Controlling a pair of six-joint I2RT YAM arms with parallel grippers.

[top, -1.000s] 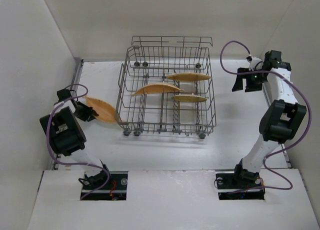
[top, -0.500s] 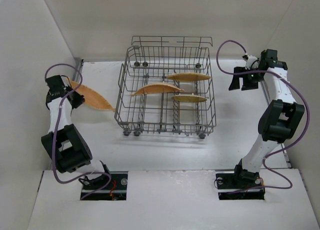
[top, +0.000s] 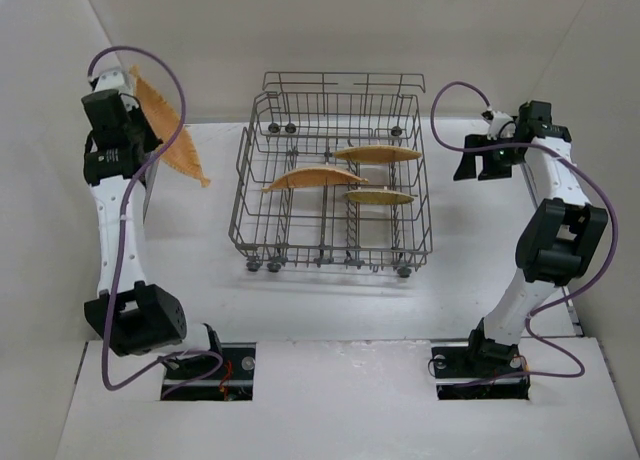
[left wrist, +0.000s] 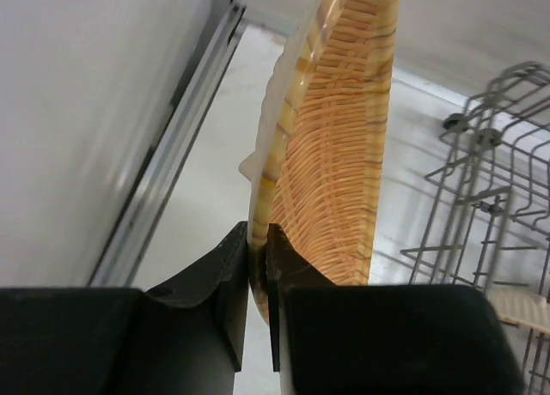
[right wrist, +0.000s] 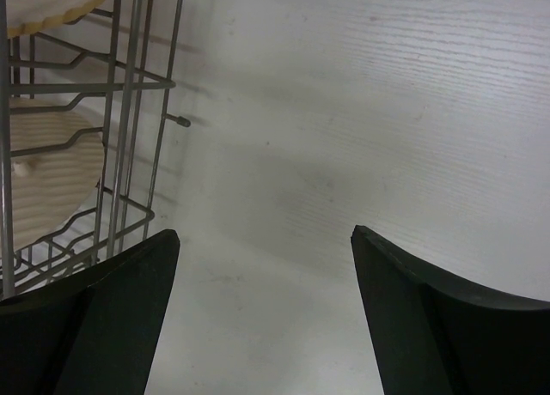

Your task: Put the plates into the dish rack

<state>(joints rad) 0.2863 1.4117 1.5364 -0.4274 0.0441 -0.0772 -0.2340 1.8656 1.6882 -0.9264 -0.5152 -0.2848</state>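
Note:
The grey wire dish rack [top: 340,94] stands mid-table with three orange-tan plates on edge among its tines: one at the back right [top: 377,153], one in the middle [top: 305,177], one nearer the front right [top: 380,196]. A woven leaf-shaped plate [top: 165,130] hangs high at the far left, left of the rack and apart from it. My left gripper [top: 128,125] is shut on its rim. In the left wrist view the fingers [left wrist: 258,233] pinch the plate's [left wrist: 335,154] edge, with the rack [left wrist: 507,129] at the right. My right gripper [top: 478,162] is open and empty, right of the rack.
The left wall is close behind my raised left arm, with a metal rail [left wrist: 172,163] along the table's left edge. In the right wrist view the rack's side wires [right wrist: 129,94] and two racked plates [right wrist: 51,180] lie left of my open fingers [right wrist: 265,233]. Purple cables loop off both arms.
My left arm has risen from table level to high at the far left, carrying the woven plate up and tilting it. The right gripper has drifted slightly left, still open.

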